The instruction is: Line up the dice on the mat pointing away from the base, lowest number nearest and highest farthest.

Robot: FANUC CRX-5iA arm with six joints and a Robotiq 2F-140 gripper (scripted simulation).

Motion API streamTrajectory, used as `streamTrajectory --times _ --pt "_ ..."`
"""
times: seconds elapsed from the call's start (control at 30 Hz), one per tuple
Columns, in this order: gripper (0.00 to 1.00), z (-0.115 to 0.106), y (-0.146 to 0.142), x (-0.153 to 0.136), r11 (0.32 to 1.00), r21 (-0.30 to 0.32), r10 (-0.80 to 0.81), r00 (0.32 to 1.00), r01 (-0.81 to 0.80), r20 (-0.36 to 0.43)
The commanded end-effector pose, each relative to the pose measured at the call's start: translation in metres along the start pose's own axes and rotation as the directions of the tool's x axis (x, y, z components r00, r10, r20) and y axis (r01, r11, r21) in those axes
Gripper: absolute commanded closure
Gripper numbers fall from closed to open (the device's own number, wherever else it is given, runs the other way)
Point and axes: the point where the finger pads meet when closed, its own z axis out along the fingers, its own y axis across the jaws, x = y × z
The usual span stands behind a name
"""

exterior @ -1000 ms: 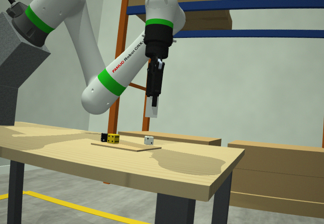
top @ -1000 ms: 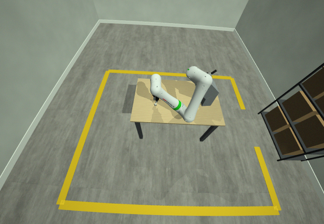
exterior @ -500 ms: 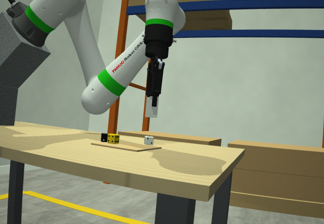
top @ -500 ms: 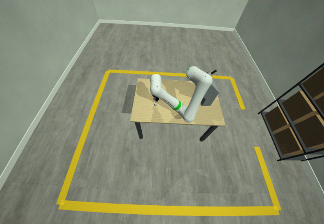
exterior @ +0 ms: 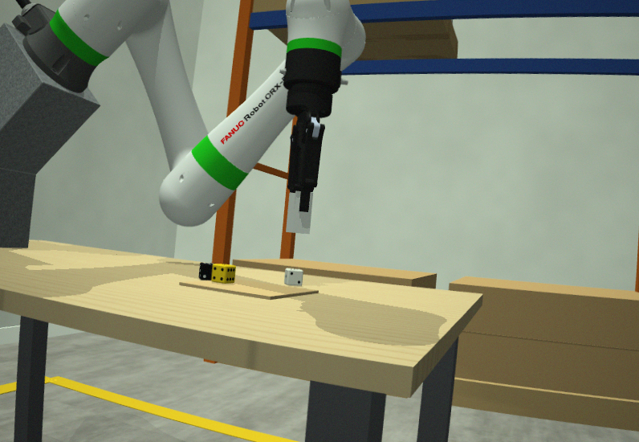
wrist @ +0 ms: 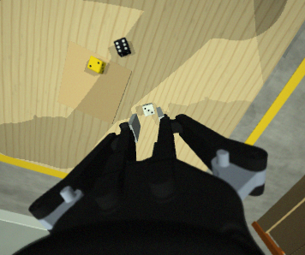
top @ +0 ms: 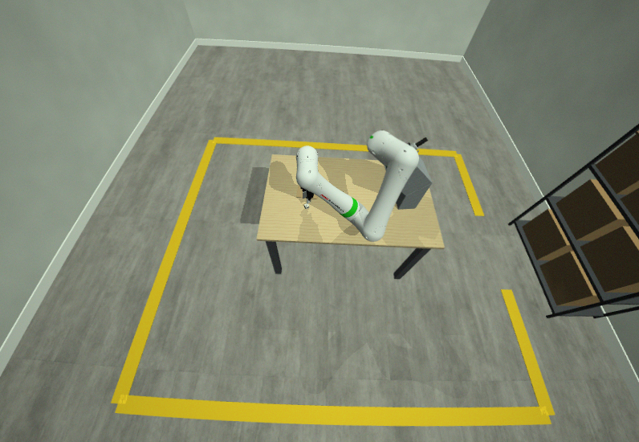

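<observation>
A thin tan mat (exterior: pixel 258 289) (wrist: pixel 98 96) lies flat on the wooden table (top: pixel 361 240) (exterior: pixel 361 344). A yellow die (exterior: pixel 222 272) (wrist: pixel 96 64) sits on the mat near one edge. A black die (exterior: pixel 205 270) (wrist: pixel 122 46) lies on the table just off the mat, close to the yellow die. A white die (exterior: pixel 293 276) (wrist: pixel 148 109) lies on the table beside the mat's other side. My gripper (top: pixel 307 203) (exterior: pixel 299 223) (wrist: pixel 148 117) hangs well above the white die, pointing down. Its fingers are drawn in to a narrow gap and hold nothing.
The robot's grey base block (top: pixel 416 183) (exterior: pixel 30 116) stands at the table's edge. Wooden crates (exterior: pixel 542 338) and an orange and blue rack (exterior: pixel 238 116) stand behind the table. A yellow floor line (top: pixel 155 282) rings the table, and a dark shelf (top: pixel 584 230) stands to the side.
</observation>
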Motion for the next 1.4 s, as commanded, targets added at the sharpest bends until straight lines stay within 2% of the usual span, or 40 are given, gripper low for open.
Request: streamTrajectory --times 0.0,1.37 --pt "0.75 0.001 0.0 0.0 1.0 0.0 0.0 1.0 0.0 0.0" --pt "0.75 0.048 0.0 0.0 1.0 0.0 0.0 1.0 0.0 0.0"
